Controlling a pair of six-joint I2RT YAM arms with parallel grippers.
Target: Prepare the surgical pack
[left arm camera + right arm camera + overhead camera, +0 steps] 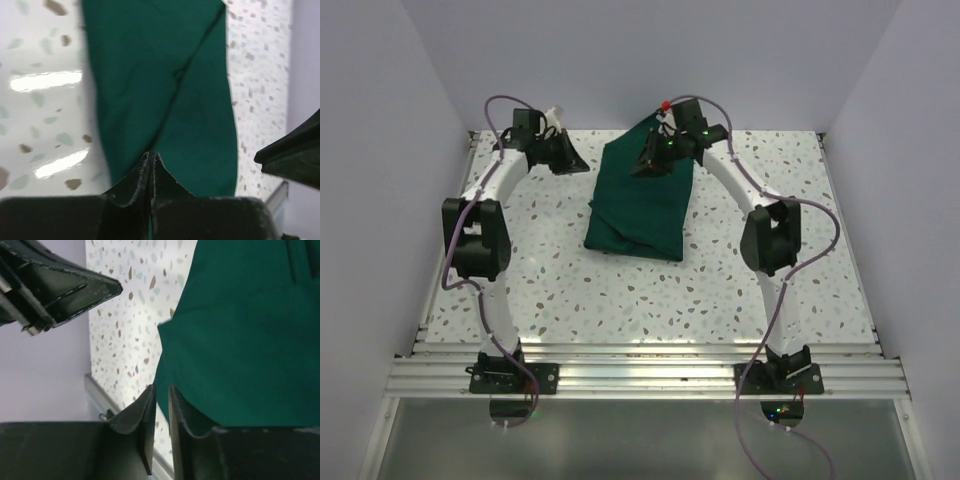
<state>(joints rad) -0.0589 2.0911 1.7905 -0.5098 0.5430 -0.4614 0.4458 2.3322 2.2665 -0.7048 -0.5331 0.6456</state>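
Pale walls close in a speckled, glossy table (pixel 740 290), and the green cloth (pixel 640 205) lies on its far middle part as a folded bundle, longer than wide, with a diagonal flap edge crossing its top layer. No tray, scissors or gauze shows anywhere; whether they sit inside the folds cannot be told. The left jaws are pressed fully together with nothing between them, hanging just off the bundle's far left corner above bare table. The right jaws hover over the far end of the cloth, standing a little apart with a narrow gap and no fabric caught in it. The cloth looks soft and limp, so it will likely sag and unfold if lifted by a single layer, and it may slide on the shiny surface when pushed. If metal things are wrapped inside, the bundle would be heavier and lumpier than it looks. A pinch through all the layers at a folded corner or along the thick edge seems the safest hold.
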